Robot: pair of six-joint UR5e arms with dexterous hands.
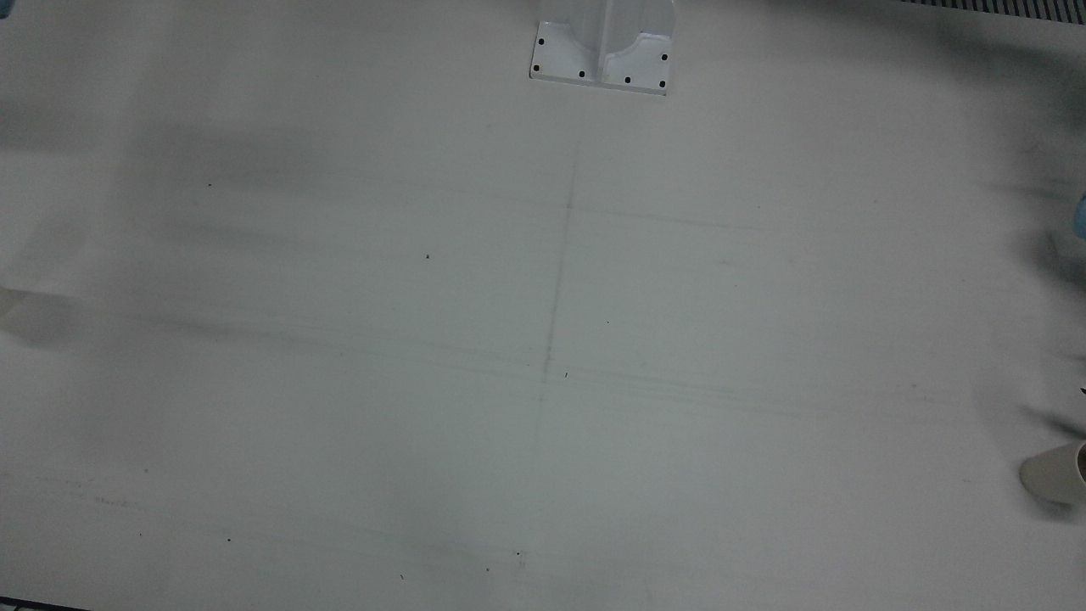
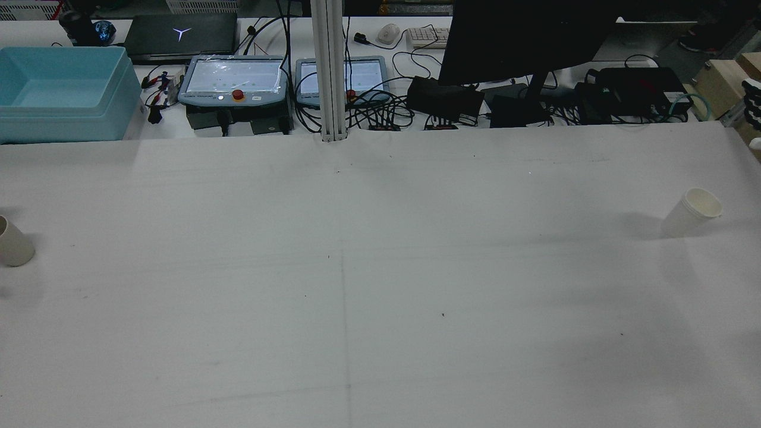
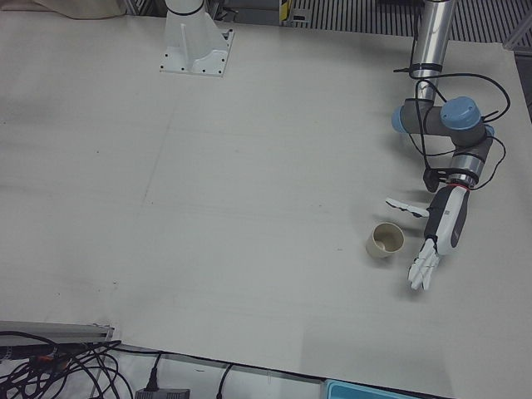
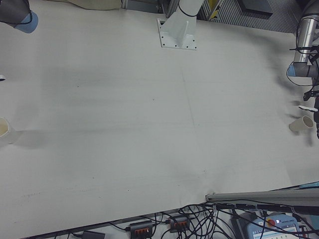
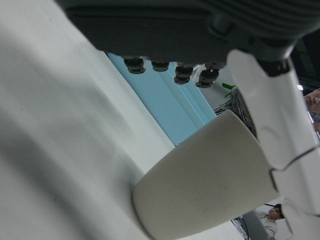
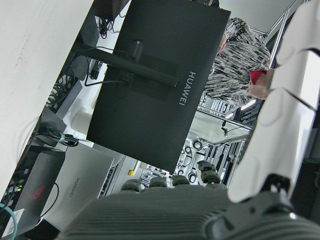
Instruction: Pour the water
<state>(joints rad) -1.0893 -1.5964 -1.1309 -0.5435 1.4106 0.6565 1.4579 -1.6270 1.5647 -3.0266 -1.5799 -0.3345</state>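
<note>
Two pale paper cups stand upright on the white table, far apart. One cup (image 3: 385,241) is on my left arm's side, also seen as the cup (image 2: 13,242) at the rear view's left edge. My left hand (image 3: 434,234) hangs just beside it, open, fingers spread, and I cannot tell whether it touches. Up close, the cup (image 5: 205,186) fills the left hand view next to a white finger (image 5: 270,120). The other cup (image 2: 692,210) stands on my right arm's side, also cup (image 4: 4,130). My right hand (image 6: 285,110) shows straight fingers holding nothing.
A white mounting pedestal (image 1: 601,47) is bolted at the table's robot side. Beyond the far edge are a light-blue bin (image 2: 62,92), two teach pendants (image 2: 235,80), cables and a dark monitor (image 2: 523,38). A person (image 6: 240,55) stands behind the monitor.
</note>
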